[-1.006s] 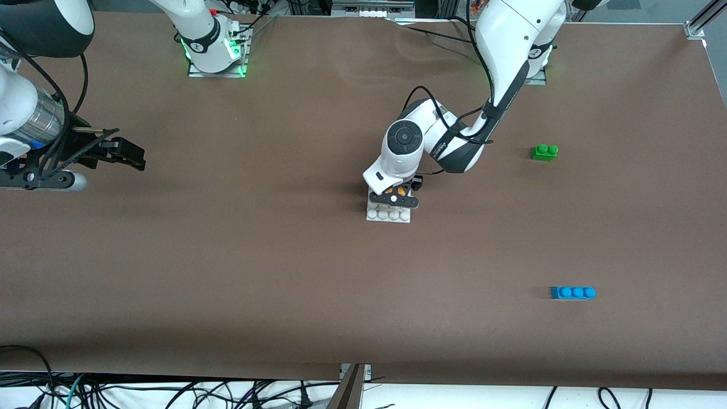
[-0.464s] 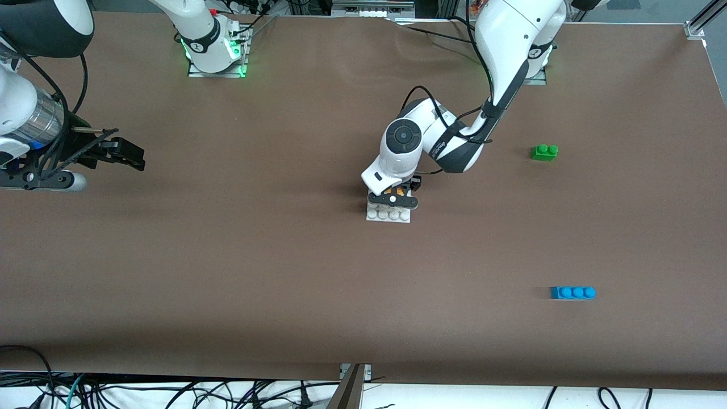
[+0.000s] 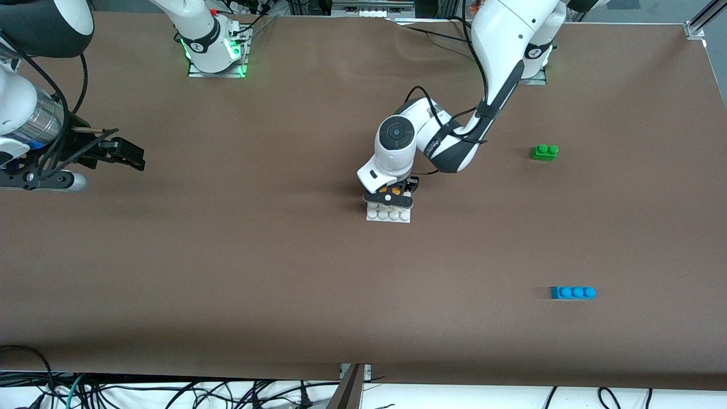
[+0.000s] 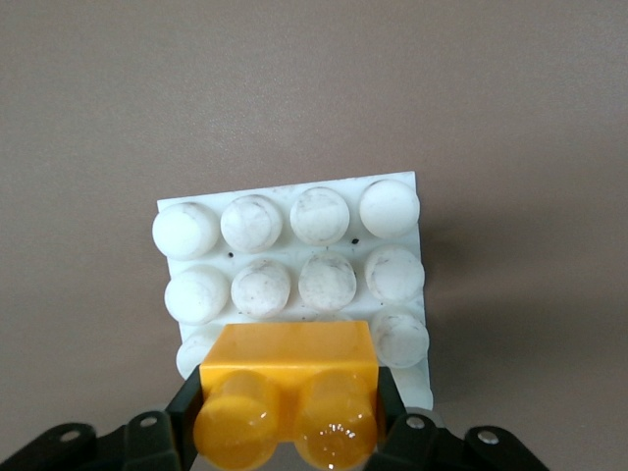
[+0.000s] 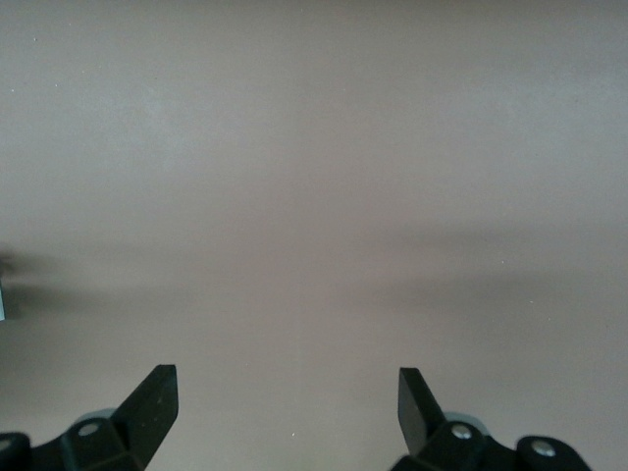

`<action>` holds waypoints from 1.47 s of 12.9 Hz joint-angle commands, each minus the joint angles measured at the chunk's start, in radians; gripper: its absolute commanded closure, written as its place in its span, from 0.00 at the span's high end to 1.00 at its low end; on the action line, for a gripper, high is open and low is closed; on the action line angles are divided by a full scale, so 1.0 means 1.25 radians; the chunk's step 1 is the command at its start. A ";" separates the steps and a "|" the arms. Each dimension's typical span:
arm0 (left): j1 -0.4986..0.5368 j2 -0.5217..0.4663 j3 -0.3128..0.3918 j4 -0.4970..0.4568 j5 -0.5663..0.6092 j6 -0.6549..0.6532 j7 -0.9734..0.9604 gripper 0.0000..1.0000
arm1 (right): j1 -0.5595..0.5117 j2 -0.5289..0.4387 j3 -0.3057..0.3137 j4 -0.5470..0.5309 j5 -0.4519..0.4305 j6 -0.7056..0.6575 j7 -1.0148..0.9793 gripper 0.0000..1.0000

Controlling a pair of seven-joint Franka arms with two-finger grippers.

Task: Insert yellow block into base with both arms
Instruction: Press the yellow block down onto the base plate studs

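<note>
Yellow block [image 4: 287,392] is clamped in the left gripper [image 4: 287,417], over the base [image 4: 294,265] at mid-table; looks not yet seated. Right gripper [image 5: 285,402] waits spread wide over bare table [image 3: 227,272], holding nothing.

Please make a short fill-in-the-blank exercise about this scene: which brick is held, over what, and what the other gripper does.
1. The left gripper holds the ____ block between its fingers.
2. The held block hangs over the white ____.
3. The right gripper is ____ over bare table.
4. The green brick has ____ studs.

Missing words: yellow; base; open; two
</note>
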 commanded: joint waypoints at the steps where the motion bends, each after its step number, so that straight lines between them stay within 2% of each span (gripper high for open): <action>1: -0.012 0.017 0.008 0.024 0.024 -0.007 -0.020 0.30 | -0.008 -0.005 0.004 0.003 -0.002 -0.011 -0.011 0.99; 8: -0.014 0.025 0.008 0.025 0.024 -0.006 -0.034 0.31 | -0.008 -0.005 0.004 0.003 -0.002 -0.011 -0.011 0.99; 12: -0.022 0.027 0.008 0.024 0.024 -0.006 -0.049 0.33 | -0.008 -0.005 0.004 0.003 -0.002 -0.011 -0.011 0.99; 16: -0.022 0.027 0.008 0.024 0.025 -0.006 -0.048 0.42 | -0.008 -0.005 0.004 0.003 -0.002 -0.011 -0.011 0.99; 19: -0.022 0.027 0.008 0.021 0.025 -0.006 -0.047 0.42 | -0.008 -0.005 0.004 0.003 -0.002 -0.011 -0.011 0.99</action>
